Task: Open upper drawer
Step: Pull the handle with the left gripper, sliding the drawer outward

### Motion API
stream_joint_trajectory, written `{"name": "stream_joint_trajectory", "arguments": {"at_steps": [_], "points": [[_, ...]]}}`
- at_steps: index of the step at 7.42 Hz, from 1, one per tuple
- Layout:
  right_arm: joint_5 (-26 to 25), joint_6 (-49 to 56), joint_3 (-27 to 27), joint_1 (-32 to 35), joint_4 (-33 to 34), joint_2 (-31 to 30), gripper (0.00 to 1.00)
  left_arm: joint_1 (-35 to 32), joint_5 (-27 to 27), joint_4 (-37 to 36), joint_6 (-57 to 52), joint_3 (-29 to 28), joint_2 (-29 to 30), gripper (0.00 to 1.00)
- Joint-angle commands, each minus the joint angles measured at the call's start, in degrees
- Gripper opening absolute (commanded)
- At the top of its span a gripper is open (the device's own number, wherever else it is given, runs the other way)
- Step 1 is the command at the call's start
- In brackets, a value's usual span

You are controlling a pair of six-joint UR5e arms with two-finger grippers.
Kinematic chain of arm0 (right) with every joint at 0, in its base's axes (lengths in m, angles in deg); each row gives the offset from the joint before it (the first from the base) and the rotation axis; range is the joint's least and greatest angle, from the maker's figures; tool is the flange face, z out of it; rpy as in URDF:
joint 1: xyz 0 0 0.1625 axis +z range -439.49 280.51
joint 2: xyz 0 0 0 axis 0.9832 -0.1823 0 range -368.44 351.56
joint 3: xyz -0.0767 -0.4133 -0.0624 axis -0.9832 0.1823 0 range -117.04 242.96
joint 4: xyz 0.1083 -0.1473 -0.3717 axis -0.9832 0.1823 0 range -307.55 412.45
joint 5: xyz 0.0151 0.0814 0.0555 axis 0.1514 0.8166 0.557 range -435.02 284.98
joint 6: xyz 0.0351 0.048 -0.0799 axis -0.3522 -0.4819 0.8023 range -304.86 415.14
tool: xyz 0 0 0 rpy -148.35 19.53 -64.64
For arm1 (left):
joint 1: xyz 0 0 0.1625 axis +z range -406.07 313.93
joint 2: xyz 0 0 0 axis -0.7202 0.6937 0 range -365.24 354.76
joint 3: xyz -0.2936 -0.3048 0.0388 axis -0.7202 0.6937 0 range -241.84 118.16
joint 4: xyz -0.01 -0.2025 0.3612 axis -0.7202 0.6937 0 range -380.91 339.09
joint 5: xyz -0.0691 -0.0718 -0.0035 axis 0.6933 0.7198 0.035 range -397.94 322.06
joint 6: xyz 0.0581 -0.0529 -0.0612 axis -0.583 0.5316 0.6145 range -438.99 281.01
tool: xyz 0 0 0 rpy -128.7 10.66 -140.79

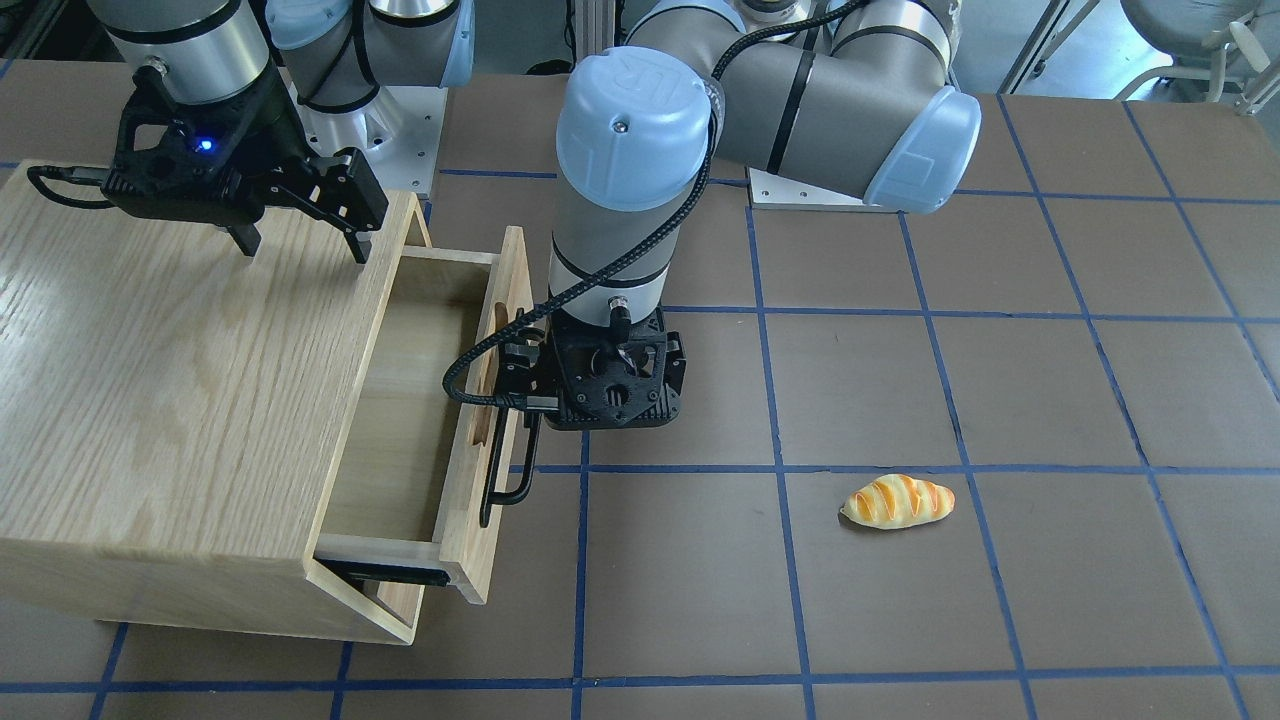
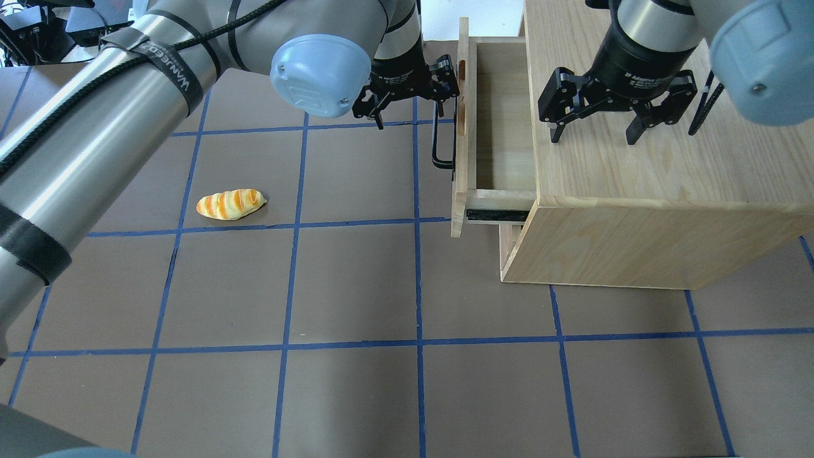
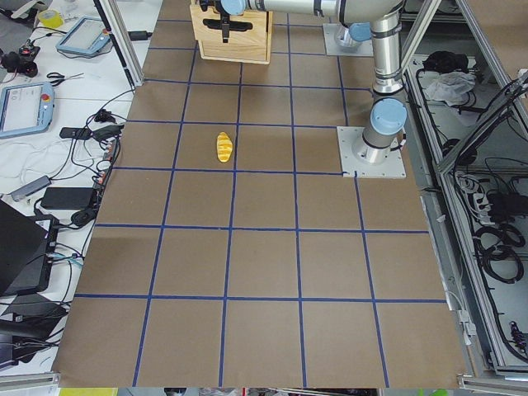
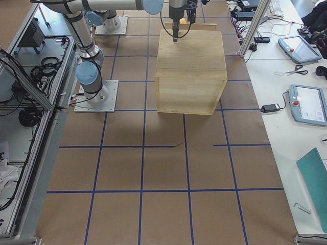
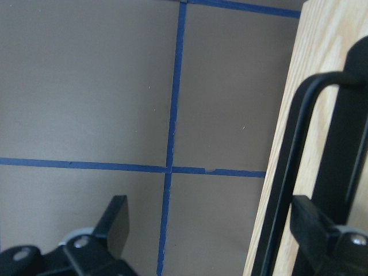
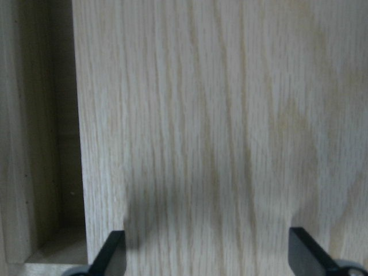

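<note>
The upper drawer (image 1: pixel 514 275) is a shallow light-wood drawer, pulled partly out of the oak cabinet (image 1: pixel 150 380); its inside is bare. Its black bar handle (image 1: pixel 497 492) runs along the front panel (image 2: pixel 459 165). My left gripper (image 1: pixel 600 395) is open, pointing down just outside the front panel. In the left wrist view the handle (image 5: pixel 296 144) runs beside one finger (image 5: pixel 313 221), and the jaws stand wide apart. My right gripper (image 1: pixel 300 245) is open and empty, just above the cabinet top (image 2: pixel 636 178).
A toy bread roll (image 1: pixel 897 500) lies on the brown mat away from the cabinet; it also shows in the overhead view (image 2: pixel 230 203). The cabinet stands on the table on my right side. Blue tape lines grid the mat.
</note>
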Motion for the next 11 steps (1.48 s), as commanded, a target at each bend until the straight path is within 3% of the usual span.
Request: {"name": "stream_joint_trajectory", "arguments": {"at_steps": [1, 11], "points": [[-0.02, 0.0, 0.0, 0.0, 0.0, 0.0, 1.0, 0.65, -0.06, 0.6, -0.46, 0.05, 0.0, 1.0], [0.07, 0.0, 0.0, 0.0, 0.0, 0.0, 1.0, 4.34, -1.91, 3.58, -3.45, 0.05, -1.06, 1.0]]}}
